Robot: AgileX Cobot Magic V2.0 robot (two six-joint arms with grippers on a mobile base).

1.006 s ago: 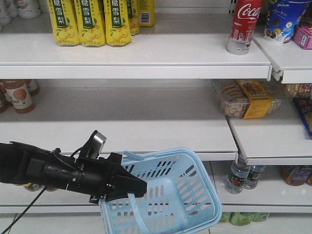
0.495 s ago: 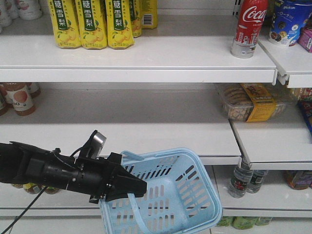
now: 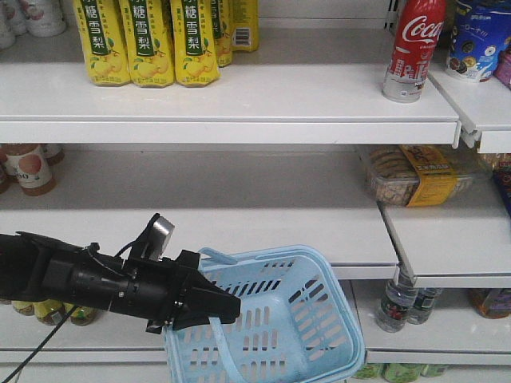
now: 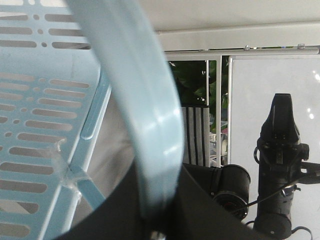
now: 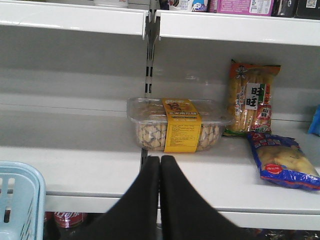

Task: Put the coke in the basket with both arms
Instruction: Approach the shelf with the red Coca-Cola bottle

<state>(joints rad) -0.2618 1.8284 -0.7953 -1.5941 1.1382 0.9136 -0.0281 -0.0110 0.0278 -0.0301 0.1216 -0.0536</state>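
Note:
The coke (image 3: 413,48), a slim red bottle with white script, stands upright on the top shelf at the right. Low in the front view hangs the light blue basket (image 3: 279,319), tilted. My left gripper (image 3: 227,307) is shut on its handle (image 4: 145,115), which runs between the black jaws of the left gripper (image 4: 155,220); the slotted basket wall (image 4: 35,125) fills the left of that view. My right gripper (image 5: 160,159) is shut with nothing in it, level with the middle shelf, and a corner of the basket (image 5: 20,200) shows to its left. The right arm is out of the front view.
Yellow drink bottles (image 3: 148,40) stand top left, a blue tub (image 3: 479,40) right of the coke. On the middle shelf are a clear snack box with yellow label (image 5: 175,125) and snack bags (image 5: 250,100) (image 5: 282,162). Small bottles (image 3: 399,303) stand on the low shelf.
In the front view the shelves and the coke have slid a little down and right. The left arm and basket keep their place in the frame, handle still gripped.

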